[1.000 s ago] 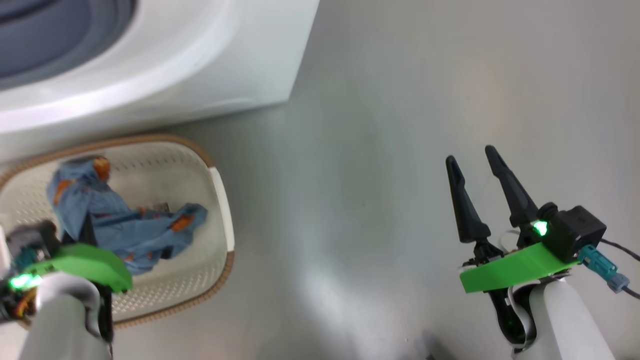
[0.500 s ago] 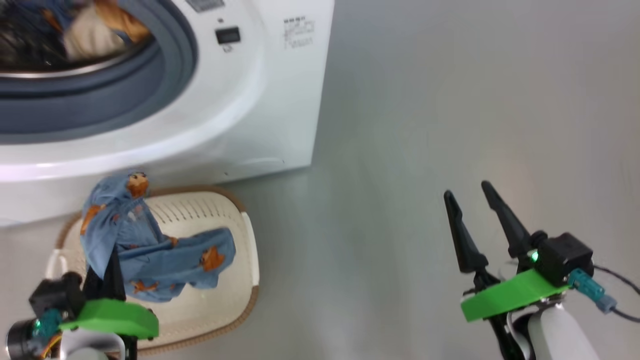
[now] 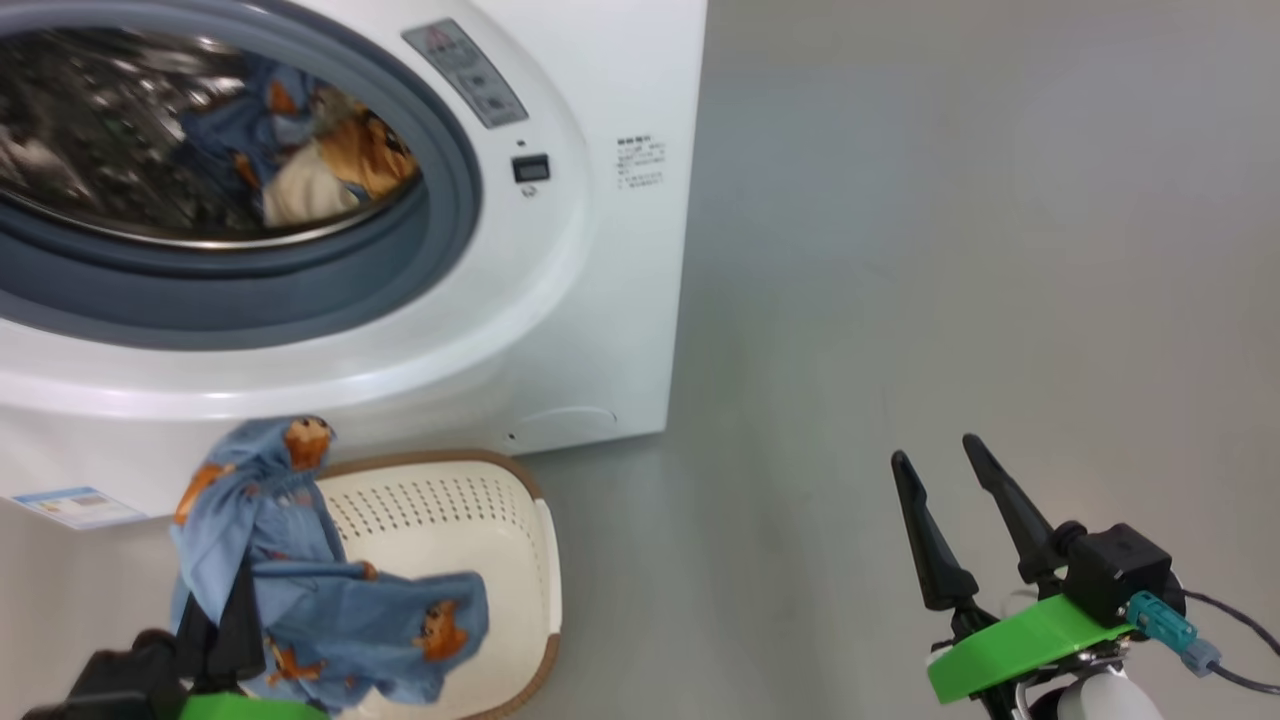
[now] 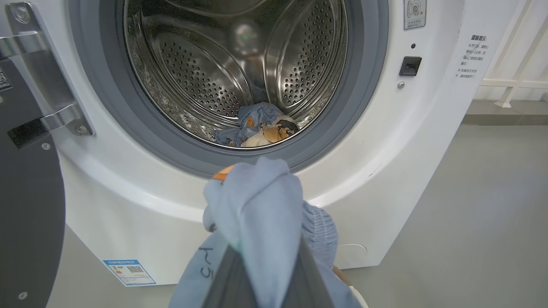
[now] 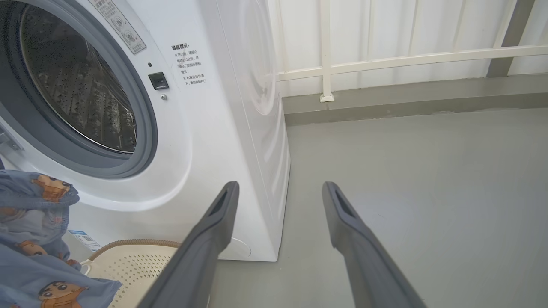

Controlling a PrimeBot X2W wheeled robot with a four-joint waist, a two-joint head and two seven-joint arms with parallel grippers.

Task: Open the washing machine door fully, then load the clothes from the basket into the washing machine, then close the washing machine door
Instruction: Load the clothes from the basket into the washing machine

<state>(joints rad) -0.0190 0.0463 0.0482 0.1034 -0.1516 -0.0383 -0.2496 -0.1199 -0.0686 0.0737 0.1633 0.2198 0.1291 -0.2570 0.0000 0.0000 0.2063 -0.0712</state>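
Observation:
The white washing machine [image 3: 590, 240] stands open, its black-rimmed door [image 4: 25, 201] swung out to the left in the left wrist view. Some clothes [image 4: 261, 126] lie at the bottom of the steel drum. My left gripper [image 3: 232, 625] is shut on a light blue printed garment [image 3: 280, 540], which hangs over the cream basket [image 3: 535, 560] in front of the washer's lower panel. The cloth [image 4: 257, 214] covers the fingertips. My right gripper [image 3: 935, 452] is open and holds nothing, out over the floor to the right of the washer; its fingers [image 5: 214, 231] stand wide apart.
Grey floor [image 3: 950, 250] spreads to the right of the machine. A white railing and wall [image 5: 385, 55] run behind it. A blue label [image 3: 75, 505] and a round cap [image 3: 565, 420] sit low on the washer's front.
The head camera has tilted up, bringing the drum into view. My left gripper has lifted the blue garment from the basket bottom to hang above it. The right gripper stays open.

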